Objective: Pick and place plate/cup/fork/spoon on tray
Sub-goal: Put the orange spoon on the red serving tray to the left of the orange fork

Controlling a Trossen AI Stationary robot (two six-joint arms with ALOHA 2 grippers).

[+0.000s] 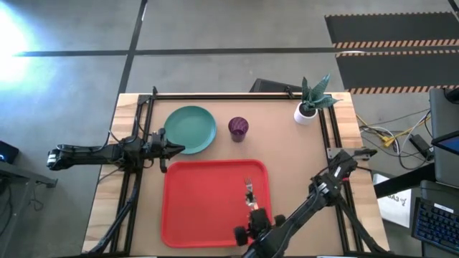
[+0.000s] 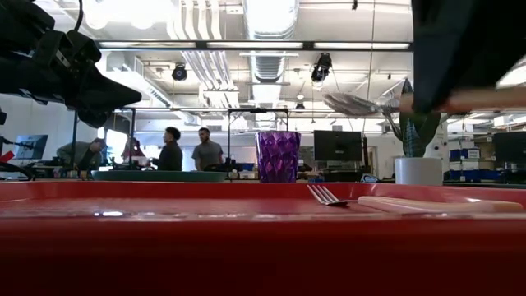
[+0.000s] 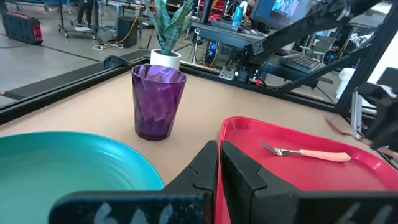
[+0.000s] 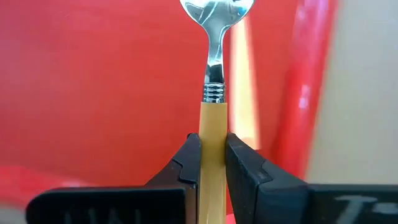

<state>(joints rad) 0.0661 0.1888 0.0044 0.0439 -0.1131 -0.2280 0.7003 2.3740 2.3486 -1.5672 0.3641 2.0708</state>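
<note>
Tan tabletop (image 1: pixel 287 154) carrying four things

Ahead of the left gripper (image 1: pixel 174 148), just off its closed fingertips, the teal plate (image 1: pixel 191 129) lies flat on the table; the purple cup (image 1: pixel 239 128) stands upright a little beyond it, apart from the plate. The red tray (image 1: pixel 186 208) lies beside that same gripper and spreads under the right gripper (image 1: pixel 250 215). The white potted plant (image 1: pixel 310 106) stands at the far corner, well apart from both grippers.

A big open lab or workshop: exposed ducts (image 2: pixel 271 33) overhead, monitors (image 2: pixel 339 145) on benches, people (image 2: pixel 170 149) standing about, and hazard-striped mats (image 1: pixel 391 44) on concrete floor.
</note>
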